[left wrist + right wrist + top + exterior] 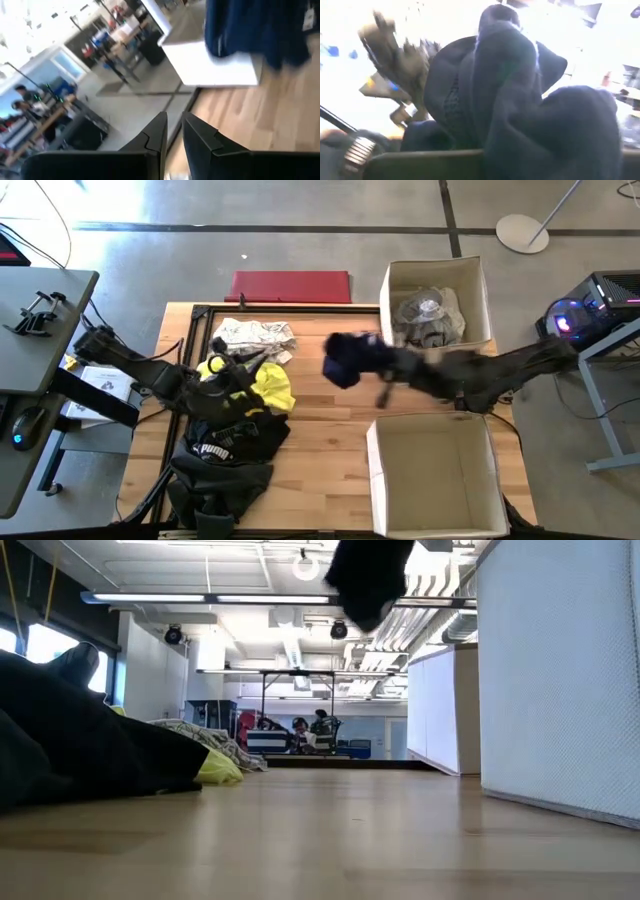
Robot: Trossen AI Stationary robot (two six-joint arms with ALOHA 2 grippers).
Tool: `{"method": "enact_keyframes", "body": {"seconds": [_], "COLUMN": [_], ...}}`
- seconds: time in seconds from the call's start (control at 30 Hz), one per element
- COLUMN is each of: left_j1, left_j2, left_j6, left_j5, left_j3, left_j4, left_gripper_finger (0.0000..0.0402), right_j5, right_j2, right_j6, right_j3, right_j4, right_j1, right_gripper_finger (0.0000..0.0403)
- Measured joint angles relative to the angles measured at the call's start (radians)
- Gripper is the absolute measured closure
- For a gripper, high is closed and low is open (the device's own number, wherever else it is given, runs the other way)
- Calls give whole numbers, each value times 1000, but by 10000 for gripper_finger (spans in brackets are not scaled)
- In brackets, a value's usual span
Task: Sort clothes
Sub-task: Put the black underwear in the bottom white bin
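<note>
My right gripper (378, 364) reaches in from the table's right and is shut on a navy garment (350, 358). The garment hangs high above the table's middle in the low view (368, 580). It fills the right wrist view (520, 100) and hides the fingers there. My left gripper (172, 134) hovers over the clothes pile at the left, its fingers a little apart with nothing between them. The pile holds a patterned grey-white garment (255, 335), a neon yellow one (272, 387) and a black one with a white Puma logo (228, 450), all lying on the table. My right gripper holds the navy garment by a bunched part (485, 130), and the cloth itself covers the place of contact. The fingers come about level from the table's right. The garment hangs in a slack bundle, lifted clear of the table.
A white box (436, 268) at the far right holds grey and white clothes. A second white box (436, 480) stands at the near right. A red mat (290, 286) lies beyond the table's far edge. Bare wood (320, 470) shows between the pile and the boxes.
</note>
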Motion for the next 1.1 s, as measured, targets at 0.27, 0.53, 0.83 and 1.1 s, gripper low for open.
{"method": "enact_keyframes", "body": {"seconds": [0.27, 0.53, 0.83, 1.1], "left_j1": [-31, -39, -38, -38], "left_j2": [3, 2, 2, 2], "left_j6": [-288, -307, -305, -304], "left_j5": [3, 2, 2, 2], "left_j3": [0, 0, 0, 0], "left_j4": [-287, -287, -285, -267], "left_gripper_finger": [357, 357, 357, 357], "right_j5": [-170, -80, -526, -674], "right_j2": [-292, -279, 16, 173], "right_j6": [399, 858, 1272, 1667], "right_j3": [1, -1, -3, -3], "right_j4": [-286, -731, -1022, -1057], "right_j1": [281, 406, 442, 496], "right_gripper_finger": [399, 400, 396, 393]}}
